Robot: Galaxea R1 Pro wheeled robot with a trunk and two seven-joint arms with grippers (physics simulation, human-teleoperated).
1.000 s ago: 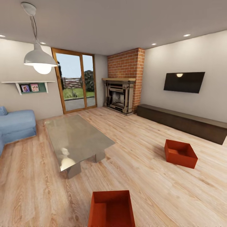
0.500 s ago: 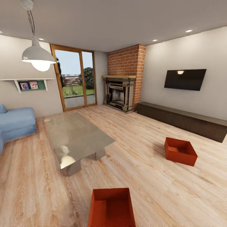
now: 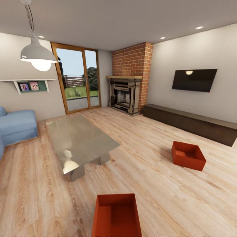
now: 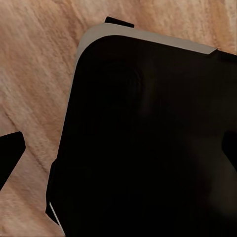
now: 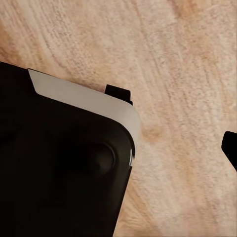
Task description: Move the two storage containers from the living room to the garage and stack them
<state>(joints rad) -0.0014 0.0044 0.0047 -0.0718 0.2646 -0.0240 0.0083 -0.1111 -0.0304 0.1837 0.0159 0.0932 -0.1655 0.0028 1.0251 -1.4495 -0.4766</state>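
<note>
I am in the living room. Two orange-red open-topped storage containers stand on the light wood plank floor. The near container (image 3: 116,215) sits just in front of me at the lower edge of the head view. The other container (image 3: 188,155) rests further off to the right, in front of the low dark TV bench (image 3: 194,123). Both are empty. In the left wrist view my left gripper (image 4: 118,153) hangs over my black base and wood planks, dark fingertips (image 4: 10,153) far apart. My right gripper (image 5: 118,148) looks the same, with one fingertip (image 5: 231,147) at the frame edge.
A glass coffee table (image 3: 79,141) stands left of centre, close to the near container. A blue sofa (image 3: 16,126) is at far left. The brick fireplace (image 3: 126,95), glazed door (image 3: 76,79) and wall TV (image 3: 193,80) line the far walls. A pendant lamp (image 3: 38,56) hangs upper left.
The whole head view has shifted slightly, with the room sliding up in the picture, so the camera moved. Both containers stay where they were on the floor.
</note>
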